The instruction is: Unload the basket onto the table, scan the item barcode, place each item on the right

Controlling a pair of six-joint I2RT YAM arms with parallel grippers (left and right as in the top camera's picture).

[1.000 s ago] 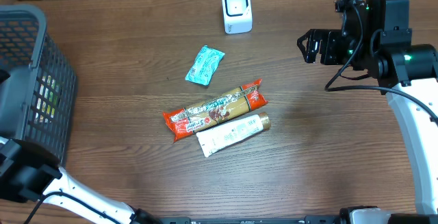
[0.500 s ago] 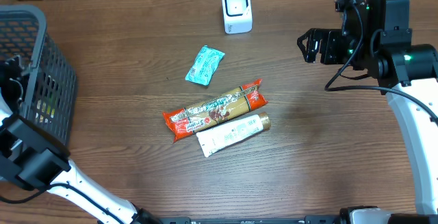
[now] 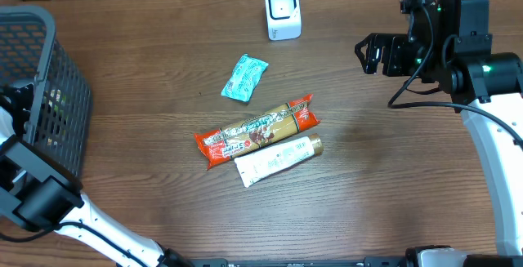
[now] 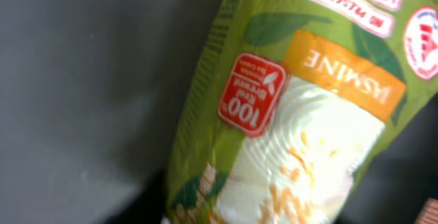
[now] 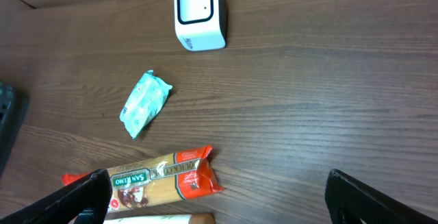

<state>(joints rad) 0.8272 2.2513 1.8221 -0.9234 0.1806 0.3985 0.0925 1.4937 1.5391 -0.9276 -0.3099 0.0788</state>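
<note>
Overhead view: a wooden table [image 3: 368, 185] carries a dark mesh basket [image 3: 49, 30] at its left edge. A white scanner [image 3: 283, 11] stands upright near the middle of the back edge. 3 items lie near the table's centre: a teal packet [image 3: 244, 77] toward the scanner, a pasta pack [image 3: 256, 130] lying aslant, and a white tube [image 3: 278, 159] touching the pack's front side, parallel to it. The left gripper [image 3: 16, 100] is at the basket by the left edge. Its fingers are apart, but whether they are closing cannot be told.

Left wrist view: a green pouch [image 4: 287, 114] marked JASMINE fills the frame at close range against a dark grey surface. Its colour shows through the basket's mesh in the overhead view.

Right wrist view: the right gripper [image 3: 372, 55] hangs above the table near the back right corner, well apart from every item. Its 2 fingers [image 5: 75, 193] stand wide apart, holding nothing.
</note>
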